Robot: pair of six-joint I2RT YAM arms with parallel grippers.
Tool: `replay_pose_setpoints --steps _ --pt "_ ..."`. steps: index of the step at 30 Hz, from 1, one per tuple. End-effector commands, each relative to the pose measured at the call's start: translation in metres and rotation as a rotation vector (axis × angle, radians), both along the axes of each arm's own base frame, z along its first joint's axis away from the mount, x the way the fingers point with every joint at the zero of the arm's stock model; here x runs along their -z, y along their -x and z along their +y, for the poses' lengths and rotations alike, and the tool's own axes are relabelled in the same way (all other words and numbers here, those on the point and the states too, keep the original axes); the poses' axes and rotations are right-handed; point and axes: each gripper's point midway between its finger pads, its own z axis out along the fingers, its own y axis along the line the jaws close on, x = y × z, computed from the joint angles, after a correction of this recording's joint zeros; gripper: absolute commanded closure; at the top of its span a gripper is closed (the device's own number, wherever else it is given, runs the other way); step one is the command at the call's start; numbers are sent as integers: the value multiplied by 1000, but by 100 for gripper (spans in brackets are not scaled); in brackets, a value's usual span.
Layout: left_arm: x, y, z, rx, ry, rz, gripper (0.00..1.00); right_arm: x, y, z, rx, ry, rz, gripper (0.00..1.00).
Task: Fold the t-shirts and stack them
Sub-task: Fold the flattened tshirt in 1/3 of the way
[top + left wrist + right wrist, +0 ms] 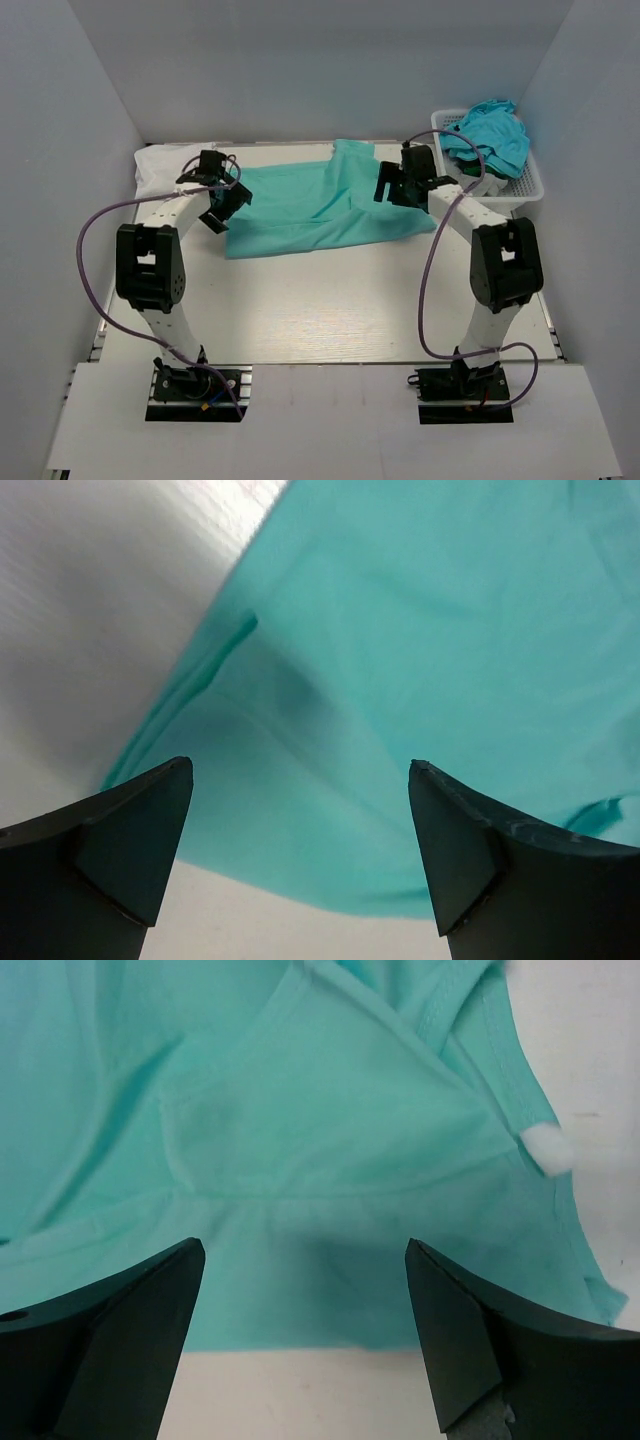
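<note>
A mint-green t-shirt (320, 205) lies spread flat on the table, its far right part folded up toward the back. My left gripper (225, 200) is open and empty just above the shirt's left edge; in the left wrist view (300, 763) the shirt (430, 660) fills the space between and beyond the fingers. My right gripper (395, 185) is open and empty over the shirt's right end; the right wrist view (305, 1243) shows the shirt's hem, seams and sleeve (330, 1110). Turquoise-blue t-shirts (490, 135) are heaped in the basket. A white cloth (160, 160) lies at the back left.
A white mesh basket (533, 172) stands at the back right, close behind my right arm. The grey walls close in the table at the back and on both sides. A small white tag (545, 1147) shows at the shirt's right edge.
</note>
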Motion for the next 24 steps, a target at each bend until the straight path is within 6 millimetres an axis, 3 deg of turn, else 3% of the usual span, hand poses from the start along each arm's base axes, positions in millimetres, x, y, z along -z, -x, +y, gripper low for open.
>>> replay_pose_setpoints --steps 1,3,9,12,13,14,17,18,19,20,21,22,23,24 --pt "-4 5 -30 118 95 -55 1 -2 7 -7 7 -15 -49 12" --pt "16 8 -35 136 88 -15 1 5 7 -16 33 3 -35 12" --pt "37 8 -38 159 72 63 1 42 1 -32 100 -15 63 12" --pt "57 31 -39 168 90 132 1 64 16 -36 102 -45 144 12" --pt "62 35 -39 167 89 140 1 61 17 -40 109 -51 141 12" --pt "63 41 -40 180 96 148 1 77 34 -44 115 -41 190 12" --pt "78 70 -37 181 101 209 1 83 67 -47 118 -52 238 12" --pt "81 90 -35 182 107 250 1 75 84 -43 95 -84 238 12" --pt "81 97 -34 182 107 255 1 90 110 -45 89 -87 293 12" --pt "81 107 -33 181 106 270 1 92 121 -41 75 -98 304 12" --pt "87 129 -30 178 104 312 1 104 154 -45 66 -101 350 12" --pt "85 138 -31 195 99 311 1 105 167 -38 35 -135 368 11" --pt "71 141 -31 199 101 264 1 87 167 -30 3 -163 300 11" --pt "71 159 -27 215 92 295 1 101 194 -31 -10 -162 355 10"
